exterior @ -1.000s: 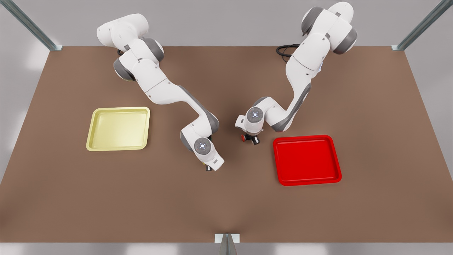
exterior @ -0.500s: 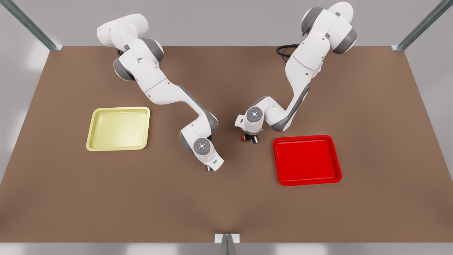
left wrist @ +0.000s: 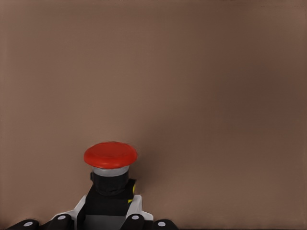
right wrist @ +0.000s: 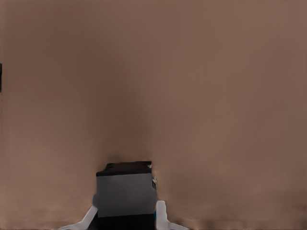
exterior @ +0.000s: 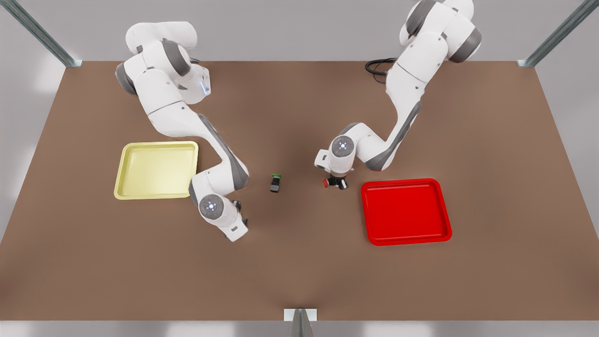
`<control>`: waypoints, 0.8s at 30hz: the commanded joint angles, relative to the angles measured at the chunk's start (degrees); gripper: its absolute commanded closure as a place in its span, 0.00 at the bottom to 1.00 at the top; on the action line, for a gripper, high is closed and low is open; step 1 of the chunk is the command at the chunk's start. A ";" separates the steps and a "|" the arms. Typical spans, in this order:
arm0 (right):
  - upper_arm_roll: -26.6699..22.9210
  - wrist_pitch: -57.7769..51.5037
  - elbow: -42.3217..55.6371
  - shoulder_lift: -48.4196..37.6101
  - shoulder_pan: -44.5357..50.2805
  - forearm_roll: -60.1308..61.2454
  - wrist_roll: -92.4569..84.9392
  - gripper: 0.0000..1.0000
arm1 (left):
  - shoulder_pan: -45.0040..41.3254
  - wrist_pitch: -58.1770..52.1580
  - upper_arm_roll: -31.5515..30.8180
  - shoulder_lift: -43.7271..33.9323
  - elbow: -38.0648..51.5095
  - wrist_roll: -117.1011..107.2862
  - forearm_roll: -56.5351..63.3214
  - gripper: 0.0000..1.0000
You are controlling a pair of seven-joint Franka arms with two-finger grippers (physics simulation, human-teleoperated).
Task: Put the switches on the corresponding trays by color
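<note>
Red switch (left wrist: 110, 163) is held on its side between the left jaws, which are closed on its dark body with the red cap pointing out sideways, clear of them; in the front view it (exterior: 326, 183) is under the wrist of the left arm (exterior: 344, 147), over bare table (exterior: 299, 262), just off the red tray (exterior: 405, 210) on that tray's side toward the front view's left, near its far corner, not over it; cannot tell whether it touches the table.

Second switch (right wrist: 125, 189) is a dark grey-black block clamped between the right jaws, one white finger (right wrist: 160, 215) pressed to each flank; its cap is hidden, so colour cannot be told; the right wrist view has plain brown table beyond it; in the front view the right arm (exterior: 213, 206) has its wrist low, just beside the yellow tray (exterior: 157, 169), off the tray's near corner on the front view's right, not above the tray.

Green switch (exterior: 275, 182) lies on the table between the two arms, well apart from both trays, touched by neither arm.

Yellow tray is toward the front view's left, red tray toward the front view's right, both flat on the table, nothing inside either.
</note>
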 commanded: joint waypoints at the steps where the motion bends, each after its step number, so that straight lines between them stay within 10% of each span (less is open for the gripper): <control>1: 0.49 0.14 -2.71 -1.99 -1.67 -0.07 -1.11 0.49 | 0.90 -0.43 -0.64 -0.45 0.04 -0.04 -1.37 0.59; 8: 18.59 3.83 -46.66 -34.95 -45.26 -0.69 -21.15 0.49 | 23.22 -10.27 -12.95 -8.54 0.13 0.93 -1.37 0.58; 9: 18.59 3.92 -47.54 -35.13 -46.85 -0.69 -22.03 0.49 | 26.12 -12.12 -15.41 -10.38 -0.05 0.93 -1.46 0.58; 10: 18.59 3.92 -47.98 -34.95 -47.46 -0.69 -22.12 0.02 | 30.16 -15.37 -18.04 -12.67 -0.14 0.93 -1.46 0.58; 15: 18.59 5.06 -48.16 -34.34 -48.08 -0.69 -22.12 0.00 | 47.49 -19.50 -26.40 -17.24 -2.33 1.19 -1.46 0.57; 24: 18.59 4.97 -47.89 -33.81 -48.17 -0.69 -22.12 0.00 | 37.29 -18.89 -14.09 -6.08 7.77 -0.92 1.97 0.56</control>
